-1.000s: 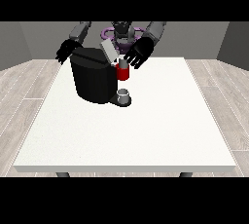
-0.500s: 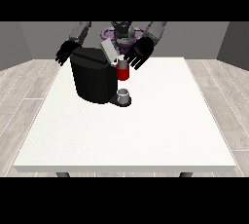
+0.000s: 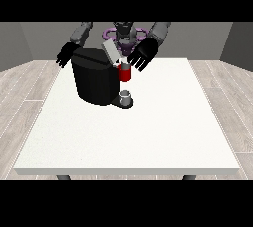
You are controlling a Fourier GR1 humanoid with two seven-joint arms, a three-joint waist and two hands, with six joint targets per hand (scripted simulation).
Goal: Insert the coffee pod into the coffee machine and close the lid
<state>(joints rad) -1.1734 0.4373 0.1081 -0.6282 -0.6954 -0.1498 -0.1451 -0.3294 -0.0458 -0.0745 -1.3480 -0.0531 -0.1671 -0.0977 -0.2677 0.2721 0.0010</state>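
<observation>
The black coffee machine (image 3: 94, 80) stands on the far left part of the white table (image 3: 148, 132). Its grey lid (image 3: 109, 52) is tilted up and open. A red thing at the machine (image 3: 125, 73) sits under the lid on the machine's front. A small grey thing (image 3: 125, 95) rests on the machine's base below it. The hand at the view's right (image 3: 143, 55) hovers just right of the lid and above the red thing, fingers spread, holding nothing. The hand at the view's left (image 3: 65, 55) hangs behind the machine's far left corner with relaxed fingers.
The robot's torso (image 3: 124, 36) is behind the machine at the table's far edge. The table's near half and right side stretch out in white towards the camera.
The hand at the view's right has shifted slightly by the lid. The lid stays raised, and the hand at the view's left has hardly moved.
</observation>
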